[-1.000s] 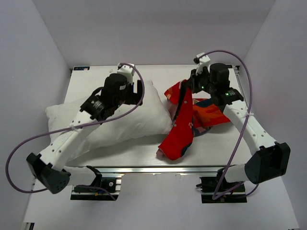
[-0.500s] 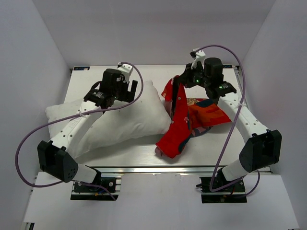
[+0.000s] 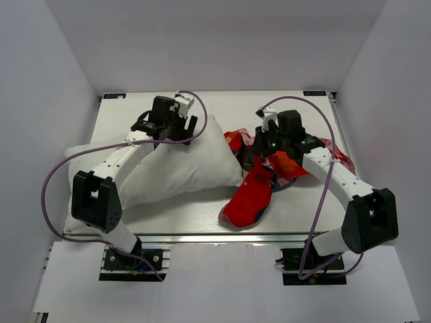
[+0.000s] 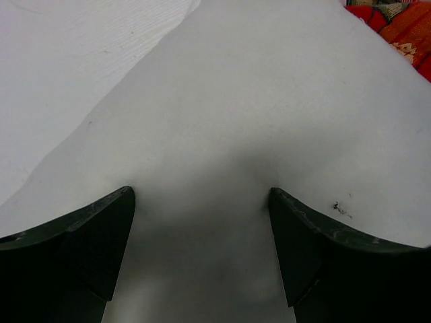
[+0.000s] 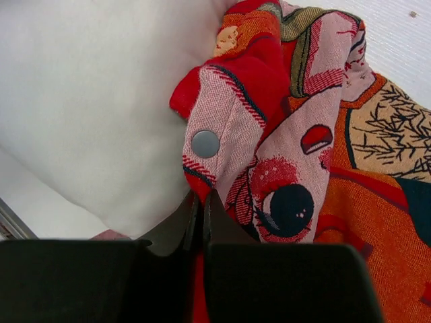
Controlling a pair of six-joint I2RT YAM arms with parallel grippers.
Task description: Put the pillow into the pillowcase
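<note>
So: pillow (image 3: 168, 168) lies left of centre, long axis left-to-right, its right end just beside the crumpled pillowcase (image 3: 252, 198) — I'd say the case mouth has to open leftward to take it. Left gripper (image 4: 202, 222) is spread wide, fingers pressed on the pillow's far-right corner, gripping nothing. Right gripper (image 5: 202, 208) is pinched closed on the pillowcase hem.
</note>
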